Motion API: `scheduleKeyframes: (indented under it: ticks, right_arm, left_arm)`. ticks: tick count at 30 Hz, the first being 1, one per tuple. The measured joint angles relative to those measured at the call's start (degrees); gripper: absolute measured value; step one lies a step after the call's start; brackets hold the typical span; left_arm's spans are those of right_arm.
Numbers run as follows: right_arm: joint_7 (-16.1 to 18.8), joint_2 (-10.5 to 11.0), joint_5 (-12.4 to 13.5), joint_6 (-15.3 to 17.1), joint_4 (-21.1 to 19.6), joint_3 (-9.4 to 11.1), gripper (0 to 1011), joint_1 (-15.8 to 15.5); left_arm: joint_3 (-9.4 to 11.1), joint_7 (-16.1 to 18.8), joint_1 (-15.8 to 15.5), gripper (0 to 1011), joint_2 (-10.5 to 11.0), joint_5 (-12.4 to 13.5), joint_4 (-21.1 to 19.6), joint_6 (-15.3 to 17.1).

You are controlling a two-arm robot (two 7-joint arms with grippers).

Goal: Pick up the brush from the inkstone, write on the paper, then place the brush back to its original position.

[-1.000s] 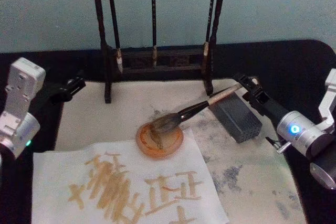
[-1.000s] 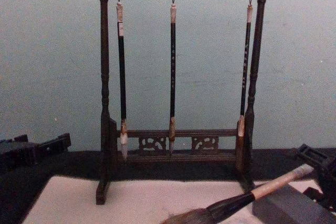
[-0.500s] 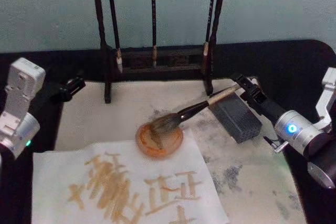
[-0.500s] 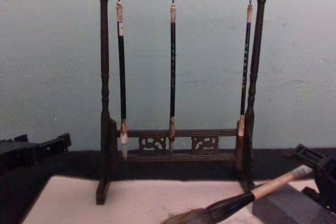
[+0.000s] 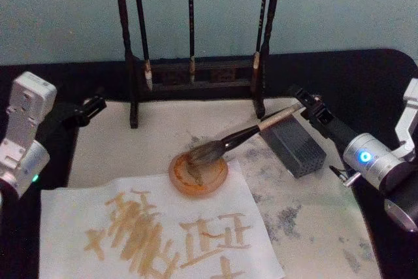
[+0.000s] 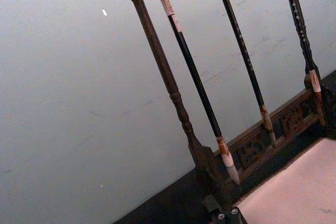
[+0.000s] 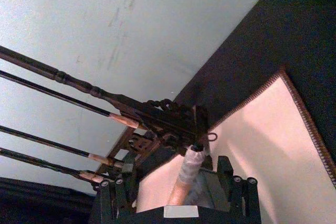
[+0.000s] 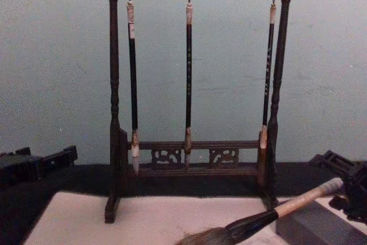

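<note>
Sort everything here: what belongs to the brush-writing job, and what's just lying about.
Job: brush; inkstone; paper; right gripper, open around the brush's handle end.
Lying about: carved rack; three slim brushes hanging on it; left gripper, parked at left.

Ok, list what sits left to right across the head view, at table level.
From the left: left gripper → round orange dish → inkstone. Left out: the brush, spanning dish to inkstone, and the right gripper, open around its handle end, overlapping the inkstone.

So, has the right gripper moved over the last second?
Yes, slightly: in the chest view the right gripper has edged left, toward the right post of the rack, and stands open around the end of the brush.
</note>
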Motion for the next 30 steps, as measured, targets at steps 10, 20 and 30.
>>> scheduleKeyframes:
  ticks: [10,20,30]
  right_arm:
    - [0.3,0.2,-0.1,0.0,0.0,-0.4,1001,0.4]
    - [-0.1,0.3,-0.6,-0.4,-0.3,-0.6,1001,0.4]
    - [-0.1,0.3,-0.5,-0.3,-0.2,-0.5,925,0.4]
  left_arm:
    - [0.0,0.0,0.0,1002,0.0,0.0,0.0,0.0]
    - [0.0,0.0,0.0,1002,0.0,0.0,0.0,0.0]
    - [0.0,0.0,0.0,1002,0.0,0.0,0.0,0.0]
